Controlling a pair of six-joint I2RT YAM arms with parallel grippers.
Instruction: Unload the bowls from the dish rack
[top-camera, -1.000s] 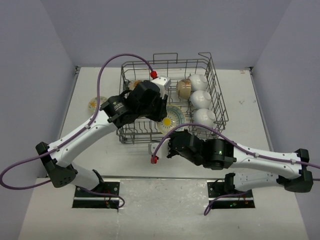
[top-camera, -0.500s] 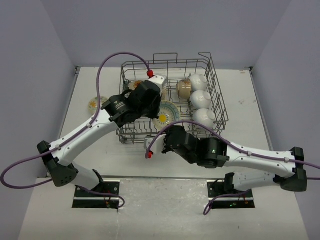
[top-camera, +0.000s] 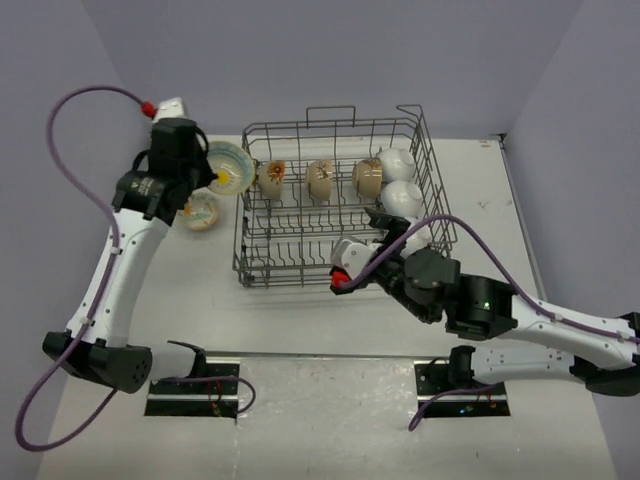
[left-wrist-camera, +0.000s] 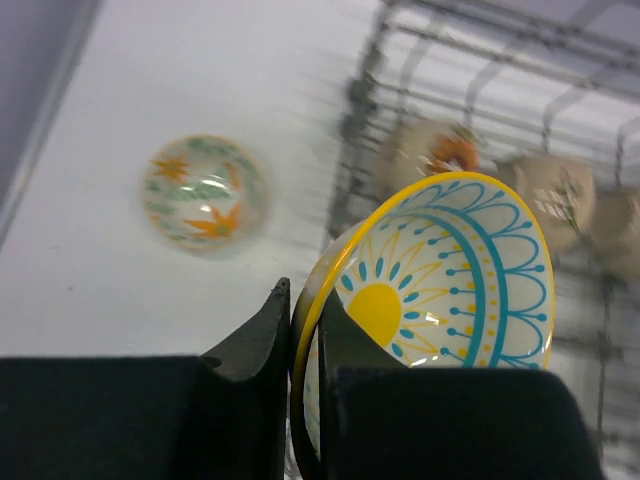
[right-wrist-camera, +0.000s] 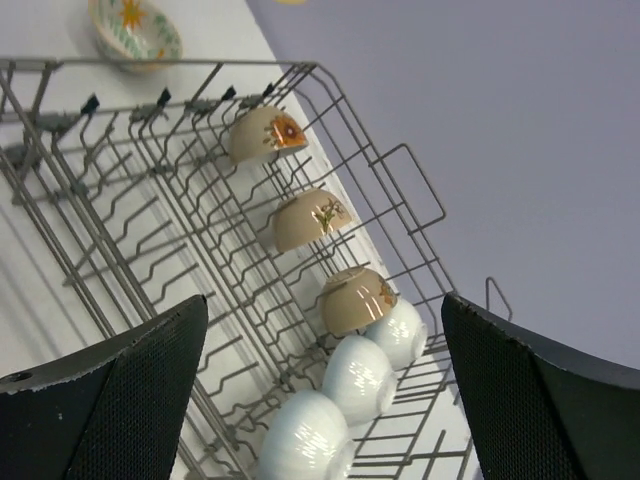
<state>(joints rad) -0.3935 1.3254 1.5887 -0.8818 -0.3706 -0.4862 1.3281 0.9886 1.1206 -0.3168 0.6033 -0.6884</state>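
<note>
— Where is the teal-rimmed bowl (left-wrist-camera: 450, 270) to be found?
— It is held outside the dish rack (top-camera: 290, 235), just past its far left corner and above the worktop (top-camera: 200, 300). Its yellow rim is clamped between the narrowed jaws of the left pincer (left-wrist-camera: 300, 335), and the bowl is tipped up on edge.
— What is seen of the right pincer (right-wrist-camera: 322, 300)?
— It is spread wide, and nothing is gripped between its fingers. It is held over the near right part of the dish rack and is pointed towards the left side.
— Which bowls are seen inside the dish rack?
— Three cream bowls (right-wrist-camera: 305, 220) are stood on edge in a row along the far side. Three white bowls (right-wrist-camera: 357, 375) are lined up down the right side, close against one another.
— And outside it?
— A patterned bowl (top-camera: 200, 211), marked in orange and green, is set upright on the worktop to the left of the dish rack, near it but apart.
</note>
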